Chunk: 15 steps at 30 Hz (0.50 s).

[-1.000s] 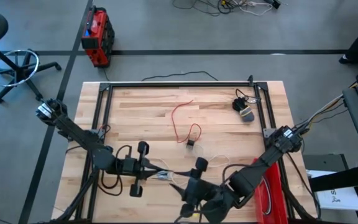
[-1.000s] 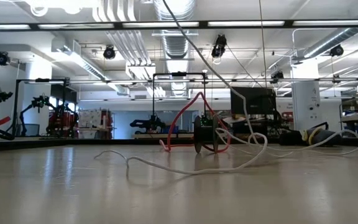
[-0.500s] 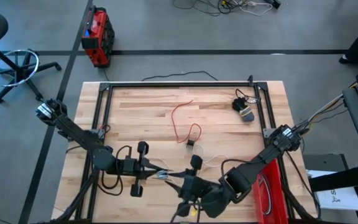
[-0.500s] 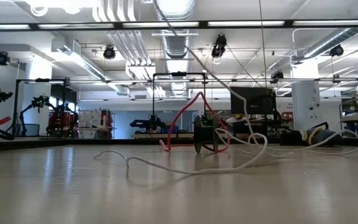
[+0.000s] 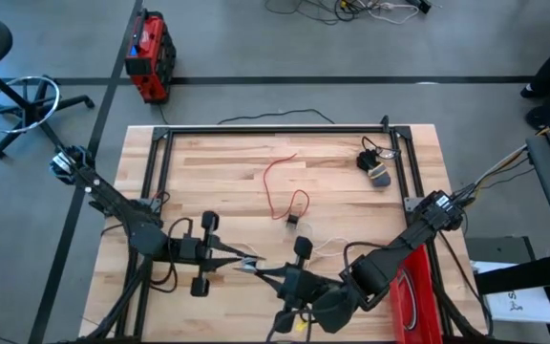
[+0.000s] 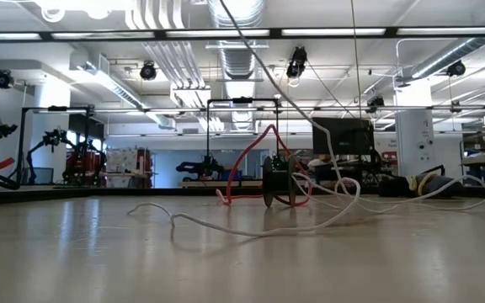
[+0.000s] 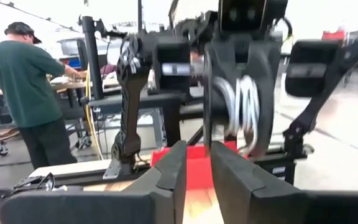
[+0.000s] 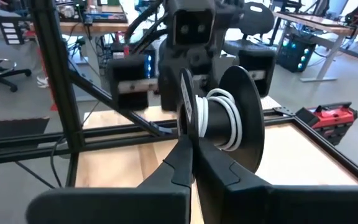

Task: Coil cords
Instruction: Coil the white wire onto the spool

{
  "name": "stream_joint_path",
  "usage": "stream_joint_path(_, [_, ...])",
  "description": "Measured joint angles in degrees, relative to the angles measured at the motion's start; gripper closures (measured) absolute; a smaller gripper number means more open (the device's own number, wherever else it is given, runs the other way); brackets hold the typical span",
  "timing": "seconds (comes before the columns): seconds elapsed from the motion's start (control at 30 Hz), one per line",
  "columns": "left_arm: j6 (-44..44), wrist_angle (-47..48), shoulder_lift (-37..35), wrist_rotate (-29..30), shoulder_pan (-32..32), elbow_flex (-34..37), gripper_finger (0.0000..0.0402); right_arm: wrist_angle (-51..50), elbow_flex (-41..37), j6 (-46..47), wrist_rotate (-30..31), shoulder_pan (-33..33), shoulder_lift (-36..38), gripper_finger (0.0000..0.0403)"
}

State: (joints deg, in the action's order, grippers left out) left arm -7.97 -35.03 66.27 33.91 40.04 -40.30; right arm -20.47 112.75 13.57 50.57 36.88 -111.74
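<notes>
left gripper [image 5: 248,266]: jaws open near white cord [image 6: 251,229] | right gripper [image 5: 273,278]: jaws closed on same cord, near table [image 5: 208,172] front edge | red cord [image 5: 277,186]: table centre | writing: none readable

A wooden table [image 5: 218,167] is carrying a red cord [image 5: 277,183], a white cord [image 6: 251,230] trailing loosely across it, and what looks like a black cord [image 5: 375,165] bundled near its far right corner.
</notes>
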Motion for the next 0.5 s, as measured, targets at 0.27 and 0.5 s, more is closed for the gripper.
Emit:
stream_joint_path(0.27, [-0.21, -5.20, -0.01, -3.41, 0.44, 0.12, 0.0303, -0.05, 0.13, -0.58, -0.09, -0.09, 0.00, 0.0402])
stream_joint_path(0.5, [-1.97, -9.12, 1.86, -3.49, 0.37, 0.12, 0.0292, -0.02, 0.13, -0.60, -2.39, -0.17, 0.00, 0.0403])
